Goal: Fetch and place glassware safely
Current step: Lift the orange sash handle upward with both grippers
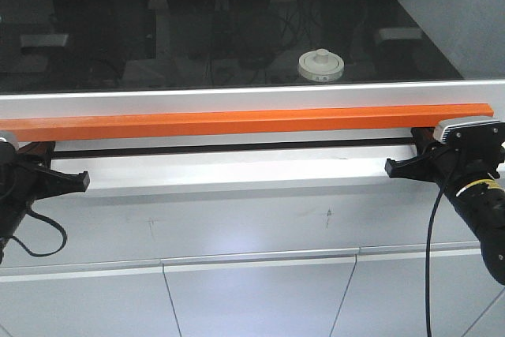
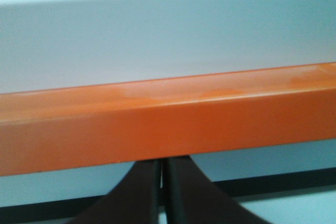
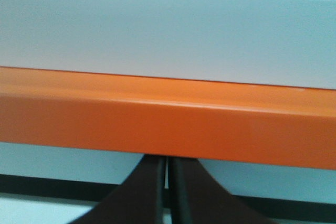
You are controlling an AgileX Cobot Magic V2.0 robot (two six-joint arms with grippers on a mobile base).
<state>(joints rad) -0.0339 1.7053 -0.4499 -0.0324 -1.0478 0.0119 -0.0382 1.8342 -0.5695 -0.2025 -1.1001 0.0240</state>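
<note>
Jar [image 1: 321, 65] is seen beyond the orange bar [image 1: 245, 122], right of tabletop [image 1: 95, 69] centre; left end effector [image 1: 75, 181] and nearer right end effector [image 1: 394, 168] are held beneath, jaws together.

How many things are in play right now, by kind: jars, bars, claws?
Jar: 1
Orange bar: 1
Claws: 2, the left claw and the right claw
Total: 4
</note>
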